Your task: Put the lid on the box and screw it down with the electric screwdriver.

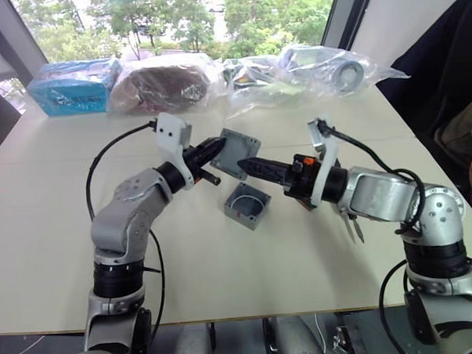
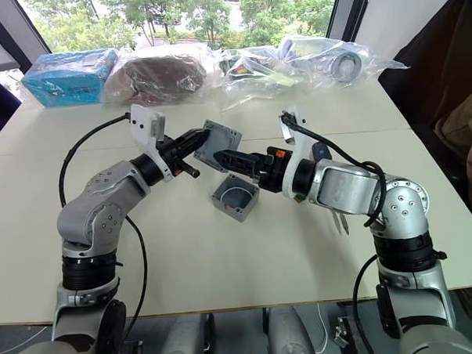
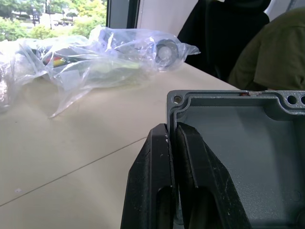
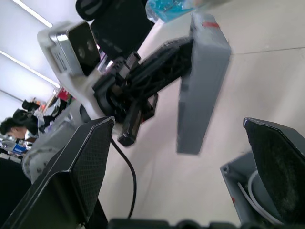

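Left pincer [image 1: 217,149] clamps the lid's [image 1: 240,153] rim, holding it tilted above the table [image 1: 58,232]. Right pincer [image 1: 251,165] open, fingers spread, its tips just beside the lid. Box [image 1: 247,205] sits open on the table below both pincers, white ring inside.

lid [image 1: 236,153]: flat grey square plate, held up off the tabletop [image 1: 223,248] on edge, tilted, hollow underside with corner screw holes showing in the left wrist view. box [image 1: 247,205]: grey, open top up, resting on the tabletop just below the lid, white ring inside.
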Controlling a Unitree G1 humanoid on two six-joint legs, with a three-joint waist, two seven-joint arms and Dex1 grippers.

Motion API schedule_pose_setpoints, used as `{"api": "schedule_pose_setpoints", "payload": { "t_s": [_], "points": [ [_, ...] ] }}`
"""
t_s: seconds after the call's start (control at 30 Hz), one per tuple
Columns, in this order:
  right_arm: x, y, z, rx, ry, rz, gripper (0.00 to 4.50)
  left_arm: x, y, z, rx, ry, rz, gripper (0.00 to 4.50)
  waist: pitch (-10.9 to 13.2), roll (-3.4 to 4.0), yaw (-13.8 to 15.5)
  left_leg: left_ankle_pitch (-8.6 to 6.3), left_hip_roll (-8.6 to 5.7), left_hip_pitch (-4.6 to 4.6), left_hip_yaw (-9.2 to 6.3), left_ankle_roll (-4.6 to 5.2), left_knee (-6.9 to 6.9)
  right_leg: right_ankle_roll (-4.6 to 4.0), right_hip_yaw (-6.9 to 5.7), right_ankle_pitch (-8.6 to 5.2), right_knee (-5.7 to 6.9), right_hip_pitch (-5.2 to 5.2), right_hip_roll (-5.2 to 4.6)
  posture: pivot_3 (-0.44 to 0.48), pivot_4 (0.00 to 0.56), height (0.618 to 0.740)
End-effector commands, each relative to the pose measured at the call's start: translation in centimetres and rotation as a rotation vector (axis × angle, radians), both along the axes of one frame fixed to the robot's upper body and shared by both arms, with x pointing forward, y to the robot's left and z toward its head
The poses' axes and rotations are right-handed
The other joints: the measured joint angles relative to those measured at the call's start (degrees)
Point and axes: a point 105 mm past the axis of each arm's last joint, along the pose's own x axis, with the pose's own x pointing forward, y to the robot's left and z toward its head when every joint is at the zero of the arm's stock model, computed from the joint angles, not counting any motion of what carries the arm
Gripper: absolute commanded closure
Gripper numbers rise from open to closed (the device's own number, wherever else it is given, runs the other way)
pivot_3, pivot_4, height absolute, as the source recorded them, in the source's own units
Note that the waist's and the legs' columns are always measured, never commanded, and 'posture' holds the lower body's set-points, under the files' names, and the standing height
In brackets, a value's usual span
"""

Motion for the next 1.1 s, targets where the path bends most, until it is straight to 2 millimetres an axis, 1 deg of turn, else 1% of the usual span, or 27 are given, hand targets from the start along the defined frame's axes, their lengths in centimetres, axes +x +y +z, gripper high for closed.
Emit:
{"api": "schedule_pose_setpoints", "payload": {
  "t_s": [0.03,0.07,0.17,0.2,0.27,0.33,0.37,0.5,0.6,0.67,0.7,0.73,0.77,0.8,0.83,0.87,0.9,0.97,1.0,1.03,1.1],
  "points": [
    [0.0,0.7,1.3,0.034,-0.043,0.004,0.0,-0.6,-0.1,1.5,-0.02,-0.066,-0.019,4.43,0.0,0.0,0.0,0.0,0.0,0.0,0.0,0.0,0.0,0.0,0.0,0.0,0.0,0.0,0.0,0.0,0.15,0.74],
    [0.1,0.8,1.3,0.037,-0.044,0.001,0.0,-0.7,-0.1,1.5,-0.017,-0.066,-0.018,4.43,0.0,0.0,0.0,0.0,0.0,0.0,0.0,0.0,0.0,0.0,0.0,0.0,0.0,0.0,0.0,0.0,0.15,0.74],
    [0.1,1.0,1.4,0.038,-0.048,-0.001,0.72,-0.7,0.0,1.5,-0.015,-0.065,-0.016,4.5,0.0,0.0,0.0,0.0,0.0,-0.02,0.01,0.0,0.0,0.01,0.0,0.0,-0.01,-0.03,0.0,0.0,0.15,0.74],
    [0.2,1.1,1.4,0.038,-0.049,-0.002,1.14,-0.7,0.0,1.5,-0.015,-0.065,-0.016,4.5,0.0,0.0,0.0,0.0,0.0,-0.04,0.01,0.0,0.0,0.01,0.0,0.0,-0.01,-0.05,0.0,0.0,0.15,0.74],
    [0.2,1.1,1.4,0.04,-0.053,-0.007,1.72,-0.8,0.0,1.4,-0.015,-0.064,-0.017,4.5,0.0,0.0,0.0,0.0,0.0,-0.04,0.01,0.0,-0.01,0.01,0.0,0.0,-0.01,-0.06,0.0,0.0,0.15,0.74],
    [0.3,1.1,1.5,0.043,-0.058,-0.013,2.4,-0.9,0.0,1.3,-0.014,-0.062,-0.019,4.5,0.0,0.0,0.0,0.0,0.01,-0.05,0.01,0.0,-0.01,0.01,0.0,0.0,-0.01,-0.07,0.0,0.0,0.15,0.74],
    [0.3,1.1,1.5,0.043,-0.06,-0.016,2.89,-0.9,-0.1,1.3,-0.014,-0.061,-0.019,4.5,0.0,0.01,0.0,0.0,0.01,-0.05,0.01,0.0,-0.01,0.01,0.0,0.0,-0.01,-0.07,0.0,0.0,0.15,0.74],
    [0.4,1.1,1.6,0.045,-0.067,-0.021,4.3,-1.0,-0.1,1.2,-0.015,-0.055,-0.02,4.5,0.0,0.05,0.0,0.0,0.01,-0.05,0.01,0.0,-0.01,-0.01,0.0,-0.01,-0.01,-0.08,0.0,0.0,0.15,0.74],
    [0.5,1.0,1.9,0.048,-0.092,-0.031,4.32,-1.2,0.0,1.0,-0.01,-0.037,-0.032,4.5,0.0,0.05,0.0,0.0,0.01,-0.05,0.01,0.0,-0.01,-0.01,0.02,-0.01,-0.01,-0.08,0.02,0.0,0.15,0.74],
    [0.6,0.9,2.3,0.028,-0.137,-0.037,4.32,-1.2,0.2,0.8,0.0,-0.022,-0.036,3.83,0.0,0.05,0.0,0.0,0.02,-0.05,0.01,0.0,-0.01,0.0,0.02,-0.01,-0.01,-0.09,0.02,0.0,0.15,0.74],
    [0.7,0.6,2.7,0.01,-0.183,-0.049,4.32,-1.3,0.4,0.7,0.007,-0.012,-0.056,3.71,0.0,0.05,0.0,0.0,0.01,-0.05,0.01,0.0,-0.01,0.0,0.02,-0.01,-0.01,-0.09,0.02,0.0,0.15,0.74],
    [0.7,0.4,3.0,-0.003,-0.215,-0.057,4.32,-1.5,0.6,0.7,0.011,-0.006,-0.071,3.24,0.0,0.07,0.0,0.0,0.01,-0.05,0.01,0.0,-0.01,0.0,0.02,-0.01,-0.01,-0.1,0.02,0.0,0.15,0.74],
    [0.6,0.2,3.3,-0.04,-0.271,-0.058,4.32,-1.6,0.9,0.7,0.024,0.0,-0.09,2.93,0.0,0.08,-0.1,0.0,0.01,-0.07,0.02,0.0,-0.02,0.0,0.02,-0.01,-0.01,-0.13,0.02,0.0,0.15,0.74],
    [0.4,0.0,3.2,-0.14,-0.366,-0.051,4.32,-1.8,1.4,0.8,0.035,0.017,-0.122,2.5,0.1,0.1,0.0,0.0,0.01,-0.1,0.02,0.0,-0.02,0.0,0.02,-0.01,-0.01,-0.17,0.02,0.0,0.15,0.74],
    [0.0,-0.1,2.9,-0.294,-0.511,-0.04,4.32,-2.2,2.0,0.8,0.052,0.038,-0.165,2.08,0.1,0.12,0.0,0.0,0.01,-0.14,0.01,0.0,-0.02,0.0,0.02,-0.01,-0.01,-0.21,0.02,0.0,0.15,0.74],
    [-0.3,-0.3,2.3,-0.432,-0.634,-0.017,4.32,-2.5,2.6,1.0,0.067,0.054,-0.2,1.79,0.1,0.19,0.1,0.0,0.01,-0.19,0.02,0.0,-0.03,0.0,0.02,-0.01,0.0,-0.28,0.02,0.0,0.15,0.74],
    [-0.5,-0.5,1.6,-0.564,-0.779,0.015,4.32,-3.1,3.2,0.9,0.093,0.08,-0.251,1.38,0.1,0.22,0.1,0.0,0.01,-0.24,0.02,0.0,-0.06,-0.04,0.01,-0.06,-0.02,-0.35,0.02,0.0,0.15,0.74],
    [-1.0,-0.8,0.3,-0.749,-1.031,0.098,4.32,-4.0,4.2,0.6,0.151,0.125,-0.329,0.51,0.1,0.2,0.0,0.0,0.02,-0.25,0.0,0.0,-0.12,-0.07,-0.03,-0.15,-0.04,-0.38,0.03,0.0,0.15,0.74],
    [-0.9,-1.0,-0.3,-0.818,-1.137,0.116,4.32,-4.5,4.6,0.4,0.181,0.152,-0.371,0.18,0.1,0.2,-0.1,0.0,0.02,-0.24,0.01,0.0,-0.18,-0.03,-0.06,-0.19,-0.09,-0.4,0.04,0.0,0.15,0.74],
    [-0.7,-1.2,-0.6,-0.874,-1.237,0.121,4.32,-5.0,5.0,0.3,0.199,0.177,-0.407,0.02,0.1,0.2,-0.3,0.0,0.01,-0.22,0.01,0.0,-0.22,0.01,-0.06,-0.22,-0.11,-0.39,0.04,0.0,0.15,0.74],
    [-0.6,-1.4,-1.2,-0.954,-1.41,0.134,4.32,-5.6,5.8,0.1,0.234,0.209,-0.459,0.02,0.2,0.25,-0.3,-0.01,0.01,-0.23,0.1,-0.01,-0.24,0.02,-0.03,-0.22,-0.15,-0.4,0.0,0.0,0.15,0.74]
  ]
}}
